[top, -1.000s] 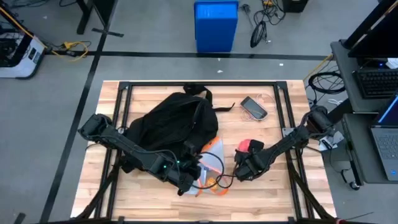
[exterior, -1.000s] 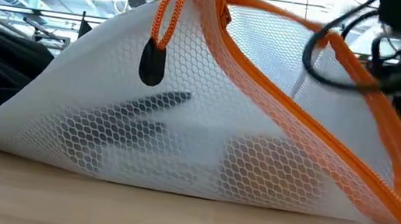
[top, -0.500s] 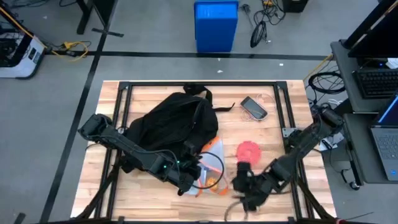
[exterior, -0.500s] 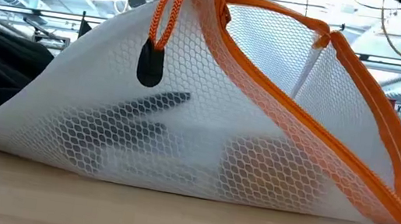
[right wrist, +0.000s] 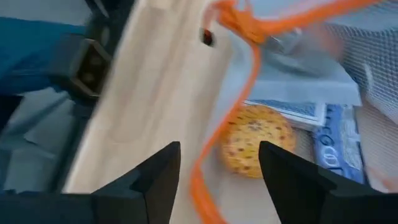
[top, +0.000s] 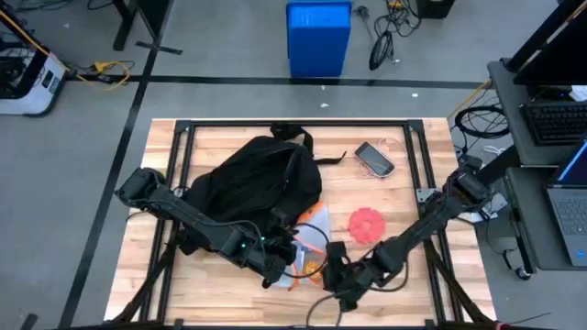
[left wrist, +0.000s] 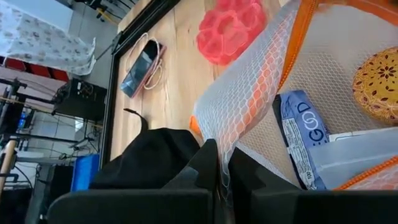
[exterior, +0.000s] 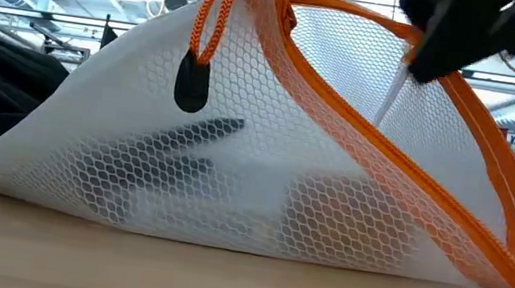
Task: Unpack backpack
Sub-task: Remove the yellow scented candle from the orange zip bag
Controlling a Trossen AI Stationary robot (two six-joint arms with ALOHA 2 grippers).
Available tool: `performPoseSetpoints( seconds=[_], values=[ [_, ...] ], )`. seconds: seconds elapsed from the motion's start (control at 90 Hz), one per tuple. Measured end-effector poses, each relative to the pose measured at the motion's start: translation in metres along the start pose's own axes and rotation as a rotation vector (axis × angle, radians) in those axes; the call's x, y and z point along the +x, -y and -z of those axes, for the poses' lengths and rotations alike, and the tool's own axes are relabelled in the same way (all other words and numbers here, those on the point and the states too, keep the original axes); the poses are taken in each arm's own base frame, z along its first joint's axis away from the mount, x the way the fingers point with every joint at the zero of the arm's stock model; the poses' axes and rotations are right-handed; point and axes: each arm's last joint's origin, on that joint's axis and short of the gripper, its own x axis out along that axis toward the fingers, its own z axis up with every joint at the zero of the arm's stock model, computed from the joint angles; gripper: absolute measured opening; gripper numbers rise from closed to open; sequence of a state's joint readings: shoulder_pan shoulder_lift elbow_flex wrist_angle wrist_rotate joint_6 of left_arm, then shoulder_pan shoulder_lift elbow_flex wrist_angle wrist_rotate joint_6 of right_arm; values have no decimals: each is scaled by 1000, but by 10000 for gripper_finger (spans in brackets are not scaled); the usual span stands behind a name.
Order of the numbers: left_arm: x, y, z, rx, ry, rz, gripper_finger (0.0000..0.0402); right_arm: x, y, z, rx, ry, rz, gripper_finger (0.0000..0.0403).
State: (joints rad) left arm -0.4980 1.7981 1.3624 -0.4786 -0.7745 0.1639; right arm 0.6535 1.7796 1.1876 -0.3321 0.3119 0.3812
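Over wooden table [top: 404, 183], right claw [top: 332, 275] reaches spread-fingered to mesh pouch [top: 310, 246].

I'm working in what looks like a robotics lab. My wooden counter [top: 394, 197] sits in a black metal frame on a grey concrete floor [top: 229, 55] marked with dark tape lines. Loose cables [top: 385, 37] trail across the floor, a blue bin [top: 318, 37] stands behind, and a desk with a keyboard [top: 558, 119] and laptop [top: 573, 206] flanks me.
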Motion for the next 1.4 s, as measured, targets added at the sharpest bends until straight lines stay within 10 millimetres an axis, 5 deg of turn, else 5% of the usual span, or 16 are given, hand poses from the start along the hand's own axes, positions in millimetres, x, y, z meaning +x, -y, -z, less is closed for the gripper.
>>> performPoseSetpoints(
  seconds=[0.211, 0.5, 1.4],
  values=[
    [0, 0, 0, 2, -1, 8, 0, 17, 18, 6, 72, -86, 66, 227],
    [0, 1, 0, 1, 1, 21, 0, 41, 17, 16, 49, -130, 95, 277],
    [2, 0, -2, -25, 28, 62, 0, 51, 34, 5, 107, -77, 58, 281]
  ],
)
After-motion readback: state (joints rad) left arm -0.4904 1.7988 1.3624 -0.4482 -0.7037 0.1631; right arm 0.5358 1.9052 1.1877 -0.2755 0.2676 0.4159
